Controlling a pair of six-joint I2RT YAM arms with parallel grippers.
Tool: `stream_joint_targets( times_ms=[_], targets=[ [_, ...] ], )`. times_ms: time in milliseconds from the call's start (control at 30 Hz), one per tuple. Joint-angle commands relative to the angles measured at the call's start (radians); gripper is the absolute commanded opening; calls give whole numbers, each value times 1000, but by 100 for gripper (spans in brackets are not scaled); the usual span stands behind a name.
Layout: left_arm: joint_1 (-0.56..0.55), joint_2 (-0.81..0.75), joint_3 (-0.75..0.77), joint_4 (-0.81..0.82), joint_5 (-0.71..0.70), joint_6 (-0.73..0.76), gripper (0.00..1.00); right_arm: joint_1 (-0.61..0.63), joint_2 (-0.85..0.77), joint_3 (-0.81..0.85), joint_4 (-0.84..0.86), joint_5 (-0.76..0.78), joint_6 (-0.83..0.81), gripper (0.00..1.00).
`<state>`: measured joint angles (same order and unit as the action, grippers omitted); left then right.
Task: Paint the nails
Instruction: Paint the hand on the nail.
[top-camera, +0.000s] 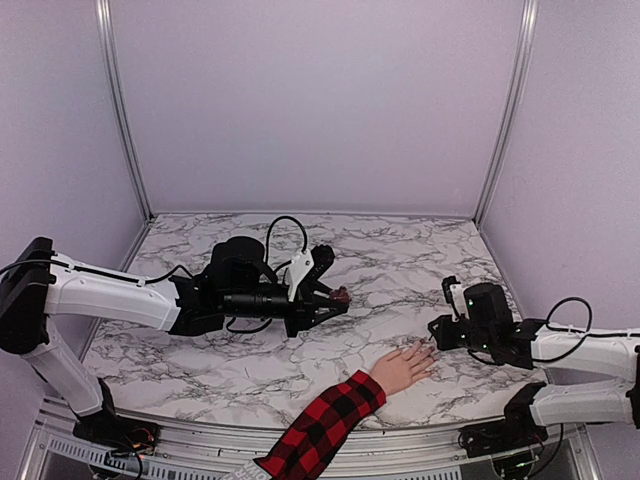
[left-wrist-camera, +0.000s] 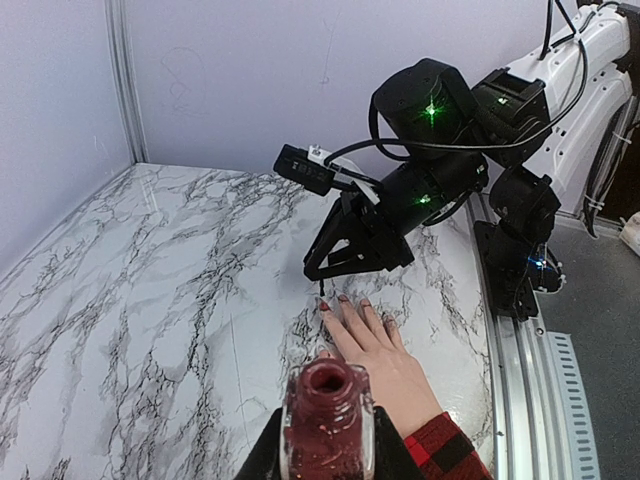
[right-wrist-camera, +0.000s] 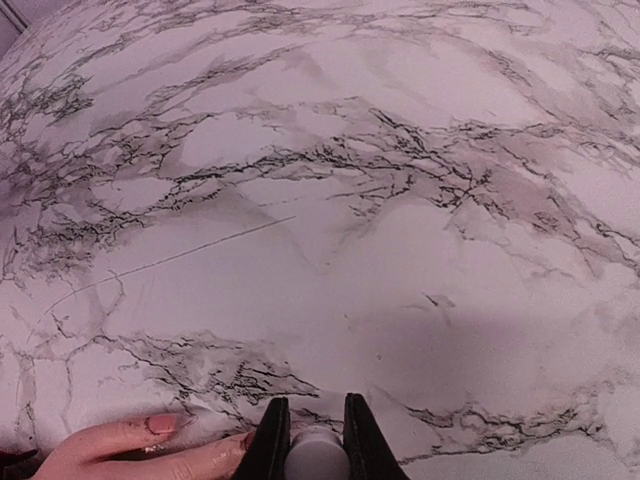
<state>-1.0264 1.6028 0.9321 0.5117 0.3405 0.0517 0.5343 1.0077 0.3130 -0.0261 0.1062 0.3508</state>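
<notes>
The tabletop (top-camera: 250, 370) looks smooth marble, the bottle (left-wrist-camera: 327, 420) glossy glass, the sleeve (top-camera: 325, 425) cloth.

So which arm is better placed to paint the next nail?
Right. The right tool is shut on the white brush cap, its brush tip at the nails of the hand. The left tool is farther off, shut on the open polish bottle.

Note for your record: the right wrist view crops the hand (right-wrist-camera: 150, 452) at its bottom edge to two fingertips with their nails (right-wrist-camera: 160, 424) and cuts the white cap (right-wrist-camera: 315, 462) short, the left wrist view loses the polish bottle (left-wrist-camera: 327, 420) base, and from the top view nails are too small to read.
</notes>
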Motion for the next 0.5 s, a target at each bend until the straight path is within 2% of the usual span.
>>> stream_joint_targets(
  times_ms=[0, 200, 467],
  targets=[
    [6, 5, 22, 37, 11, 3, 0, -5, -82, 12, 1, -16, -11, 0],
    [6, 9, 25, 36, 14, 1, 0, -5, -163, -22, 17, -59, -33, 0],
    [6, 9, 28, 37, 14, 0, 0, -5, -76, 10, 60, -95, -58, 0]
  ],
)
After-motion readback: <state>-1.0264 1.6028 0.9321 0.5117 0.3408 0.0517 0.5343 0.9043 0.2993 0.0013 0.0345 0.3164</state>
